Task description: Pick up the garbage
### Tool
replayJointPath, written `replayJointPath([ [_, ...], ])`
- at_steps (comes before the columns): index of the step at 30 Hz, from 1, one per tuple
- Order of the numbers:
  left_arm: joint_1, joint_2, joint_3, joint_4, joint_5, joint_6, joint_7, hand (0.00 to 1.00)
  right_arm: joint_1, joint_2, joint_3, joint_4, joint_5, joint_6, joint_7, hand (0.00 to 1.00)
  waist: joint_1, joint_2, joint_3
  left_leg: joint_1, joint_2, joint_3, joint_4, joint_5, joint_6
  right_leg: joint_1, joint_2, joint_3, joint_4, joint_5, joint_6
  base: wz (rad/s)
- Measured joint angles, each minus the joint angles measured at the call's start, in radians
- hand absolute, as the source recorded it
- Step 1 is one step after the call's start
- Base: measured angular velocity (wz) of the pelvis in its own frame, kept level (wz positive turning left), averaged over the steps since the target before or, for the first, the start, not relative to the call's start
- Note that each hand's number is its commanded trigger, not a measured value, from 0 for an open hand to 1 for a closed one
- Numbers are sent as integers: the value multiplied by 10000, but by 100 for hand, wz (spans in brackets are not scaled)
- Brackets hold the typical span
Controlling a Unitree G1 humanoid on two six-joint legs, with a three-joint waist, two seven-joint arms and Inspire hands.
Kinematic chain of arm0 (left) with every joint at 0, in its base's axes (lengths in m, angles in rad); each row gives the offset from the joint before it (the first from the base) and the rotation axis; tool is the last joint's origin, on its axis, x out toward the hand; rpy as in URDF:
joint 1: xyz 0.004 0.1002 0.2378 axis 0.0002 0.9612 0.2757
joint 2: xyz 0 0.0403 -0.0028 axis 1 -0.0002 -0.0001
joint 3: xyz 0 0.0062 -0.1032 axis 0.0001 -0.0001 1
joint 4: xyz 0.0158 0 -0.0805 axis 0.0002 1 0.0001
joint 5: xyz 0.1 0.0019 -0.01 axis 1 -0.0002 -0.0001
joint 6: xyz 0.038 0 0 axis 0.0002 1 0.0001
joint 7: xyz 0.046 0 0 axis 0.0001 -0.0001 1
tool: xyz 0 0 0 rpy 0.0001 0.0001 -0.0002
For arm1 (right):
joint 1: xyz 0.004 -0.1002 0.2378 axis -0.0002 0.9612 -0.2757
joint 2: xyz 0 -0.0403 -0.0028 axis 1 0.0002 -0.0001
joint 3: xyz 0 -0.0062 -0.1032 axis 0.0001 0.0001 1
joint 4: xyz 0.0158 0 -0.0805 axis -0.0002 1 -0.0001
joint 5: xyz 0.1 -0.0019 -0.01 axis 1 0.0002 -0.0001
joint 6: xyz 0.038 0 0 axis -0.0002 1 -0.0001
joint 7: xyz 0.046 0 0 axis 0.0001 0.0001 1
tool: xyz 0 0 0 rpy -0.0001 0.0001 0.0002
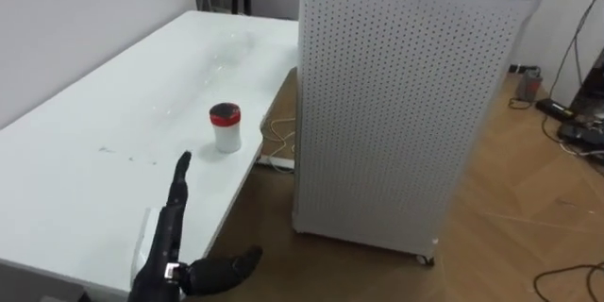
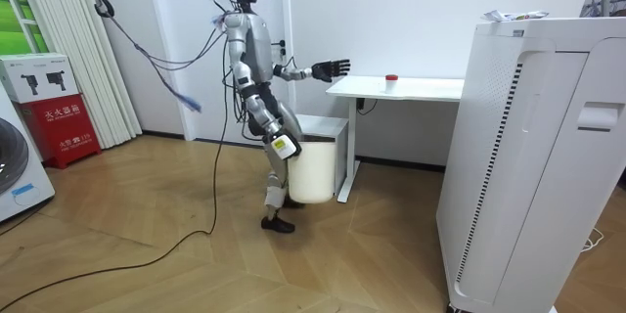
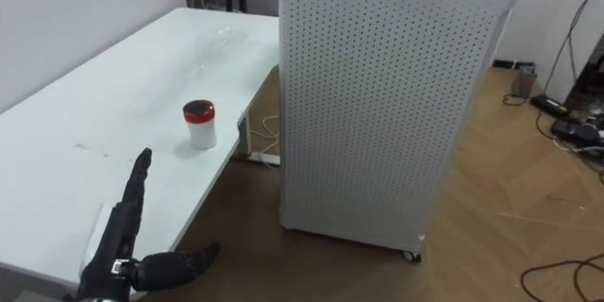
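Beyond the left hand (image 1: 169, 245), clear of its fingers (image 1: 178, 187), stands a cup (image 1: 225, 128).

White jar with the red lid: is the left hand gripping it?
No, the left hand, fingers straight, is apart from the jar, bare white table between.

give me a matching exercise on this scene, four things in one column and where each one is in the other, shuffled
Things
1. red-lidded jar
2. left hand
3. perforated white cabinet
4. red box

Places
A. standing on the wooden floor, right beside the table's edge
B. by the curtain, at the room view's left
C. upright on the white table, near its edge
D. held out open over the table's near end

Pairs: 1-C, 2-D, 3-A, 4-B
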Motion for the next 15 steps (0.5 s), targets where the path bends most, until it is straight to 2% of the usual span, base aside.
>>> replayJointPath([
  [1,-1,-17,28,97,-113,-53,-11,0,8,9,68,1,64,1,-48,100,131,65,-19,-238,-110,-13,-1207,436,1,-3,-8,-35,84,-118,22,-51],
  [2,-1,-25,50,117,-149,-52,-21,0,15,18,140,7,98,3,-51,100,169,76,-26,-329,-107,-41,-1769,731,66,-4,-11,-40,181,-226,58,-48],
  [3,39,-29,109,165,-151,-46,-78,0,35,43,330,19,96,11,-58,100,301,67,-41,-385,-100,-201,-2376,1392,41,35,-70,-45,369,-464,143,-43],
  [4,121,-41,162,165,-152,-46,-184,0,61,39,371,13,54,11,-48,100,264,136,-138,-346,-150,-293,-2549,1952,65,38,-178,-146,532,-677,279,-32],
  [5,140,-46,160,163,-173,-41,-246,0,62,29,369,12,38,12,-48,100,224,133,-173,-332,-193,-307,-2567,2112,108,47,-209,-181,556,-762,356,0],
  [6,147,-58,153,159,-187,-41,-393,0,106,30,365,5,-50,13,-19,100,145,9,-224,-279,-321,-279,-2613,2186,172,73,-280,-164,554,-882,449,17],
  [7,158,-71,90,159,-165,-40,-462,0,177,30,353,-30,-84,13,-15,100,147,-99,-236,-236,-425,-192,-2582,2210,197,173,-412,-168,530,-994,525,16],
  [9,192,-87,80,147,-127,-39,-657,0,194,13,333,-38,-109,13,-35,100,244,-107,-210,-230,-466,-24,-2156,2303,333,476,-490,-41,520,-1233,618,-5],
  [10,189,-28,108,53,-119,-39,-760,0,186,31,356,-16,-118,13,-49,100,300,-126,-213,-271,-508,51,-1705,2022,668,705,-585,25,557,-1398,576,-8],
  [11,190,-1,124,-45,-125,-39,-800,0,176,34,372,-22,-120,13,-44,100,280,-145,-207,-280,-534,159,-1513,1819,709,810,-652,30,550,-1488,603,0],
  [13,172,-3,131,-413,-200,-59,-889,0,198,-27,376,-202,-112,15,-112,100,377,-285,-230,-278,-840,635,-1012,1126,1022,1022,-1180,71,833,-1935,819,5],
  [14,135,10,133,-506,-197,-60,-910,0,194,-19,373,-272,-116,15,-133,100,397,-353,-258,-239,-981,772,-957,981,1089,960,-1354,134,1143,-2095,919,0],
  [15,54,-27,132,-639,-195,-73,-924,0,189,-12,376,-439,-117,14,-139,100,425,-484,-232,-106,-1228,912,-793,669,1236,700,-1692,305,2062,-2305,1094,10],
])
